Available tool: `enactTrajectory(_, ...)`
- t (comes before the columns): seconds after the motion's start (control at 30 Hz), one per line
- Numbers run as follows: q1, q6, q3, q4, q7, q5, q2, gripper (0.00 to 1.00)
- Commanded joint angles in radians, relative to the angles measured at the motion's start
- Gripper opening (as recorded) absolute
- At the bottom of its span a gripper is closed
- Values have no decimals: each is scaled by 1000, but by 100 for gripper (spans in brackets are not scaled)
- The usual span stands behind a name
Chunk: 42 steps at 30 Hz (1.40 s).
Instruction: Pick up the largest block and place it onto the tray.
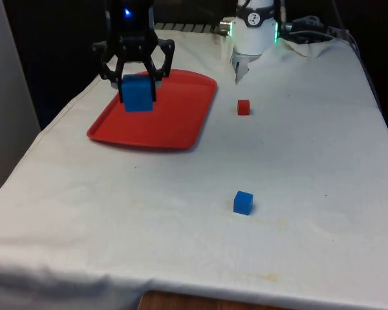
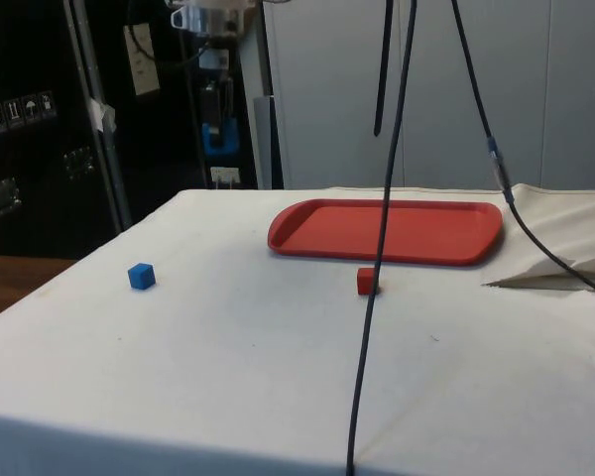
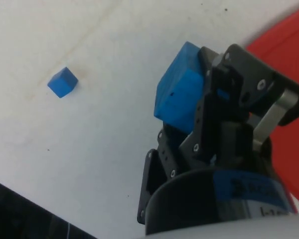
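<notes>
Front view: my claw [image 1: 138,81] clamps the large blue block [image 1: 138,93] above the tray [image 1: 181,123]; it seems light, rigid, best held by opposite flat faces.

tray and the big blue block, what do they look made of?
Red tray: likely moulded plastic, smooth with a slight sheen, rounded raised rim. Large blue block, held in the gripper: matte, uniformly coloured, crisp edges; foam or painted wood, can't tell which.
</notes>
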Motion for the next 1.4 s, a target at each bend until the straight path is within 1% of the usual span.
enactTrajectory(0.0,22,7,-17,-32,-15,-8,-15,0)
enactTrajectory(0.03,3,-1,-4,-4,-4,0,-2,0)
enactTrajectory(0.07,26,6,-21,-37,-20,-8,-17,0)
enactTrajectory(0.2,39,6,-35,-61,-41,-9,-28,0)
enactTrajectory(0.23,45,6,-40,-72,-50,-9,-34,0)
enactTrajectory(0.27,48,7,-43,-77,-55,-9,-36,0)
enactTrajectory(0.3,26,-1,-27,-45,-42,0,-22,0)
enactTrajectory(0.33,50,7,-46,-82,-60,-9,-39,0)
enactTrajectory(0.43,59,7,-56,-101,-80,-9,-47,0)
enactTrajectory(0.53,65,7,-62,-114,-95,-8,-53,0)
enactTrajectory(0.57,45,-2,-47,-84,-83,0,-40,0)
enactTrajectory(0.6,67,7,-64,-119,-100,-8,-55,0)
enactTrajectory(0.7,71,8,-69,-133,-117,-8,-62,0)
enactTrajectory(0.8,78,7,-78,-151,-139,-8,-69,0)
enactTrajectory(0.83,56,-2,-60,-118,-122,0,-55,0)
enactTrajectory(0.87,80,7,-80,-156,-144,-8,-71,0)
enactTrajectory(1.0,88,7,-90,-177,-170,-9,-81,0)
enactTrajectory(1.1,91,7,-96,-190,-186,-10,-88,0)
enactTrajectory(1.13,69,-2,-77,-158,-171,0,-74,0)
enactTrajectory(1.17,92,7,-97,-194,-191,-10,-91,0)
enactTrajectory(1.27,98,6,-106,-209,-212,-10,-98,0)
enactTrajectory(1.37,100,7,-111,-220,-229,-9,-103,0)
